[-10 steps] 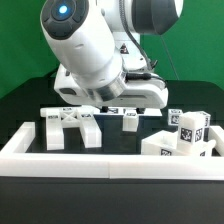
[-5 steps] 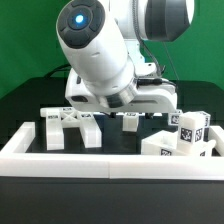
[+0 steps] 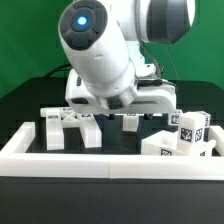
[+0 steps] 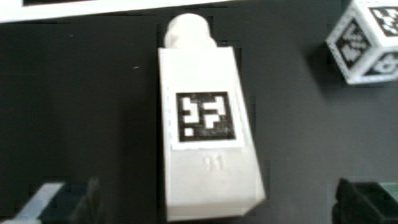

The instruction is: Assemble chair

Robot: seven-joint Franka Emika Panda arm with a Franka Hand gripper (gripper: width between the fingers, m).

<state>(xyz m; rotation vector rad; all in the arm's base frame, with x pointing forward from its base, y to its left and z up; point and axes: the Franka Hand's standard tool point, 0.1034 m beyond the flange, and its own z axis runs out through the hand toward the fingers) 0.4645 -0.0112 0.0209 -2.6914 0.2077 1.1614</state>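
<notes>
A white square chair leg (image 4: 205,110) with a black-and-white tag and a round peg at one end lies flat on the black table. My gripper (image 4: 210,200) is open, its dark fingertips (image 4: 50,200) standing well apart on either side of the leg's plain end without touching it. In the exterior view the gripper (image 3: 118,116) hangs low over the table, just to the right of the X-braced chair frame (image 3: 70,126), and mostly hides the leg. More tagged white chair parts (image 3: 186,136) are piled at the exterior view's right.
A long low white rail (image 3: 100,162) runs across the front and turns back at both ends. A tagged white block (image 4: 370,45) lies close to the leg's peg end. The arm's bulky body (image 3: 100,50) hides the table behind it.
The arm has come down and shifted slightly toward the exterior view's right, bringing the gripper low over the leg. The jaws have stayed open. The parts have not moved.
</notes>
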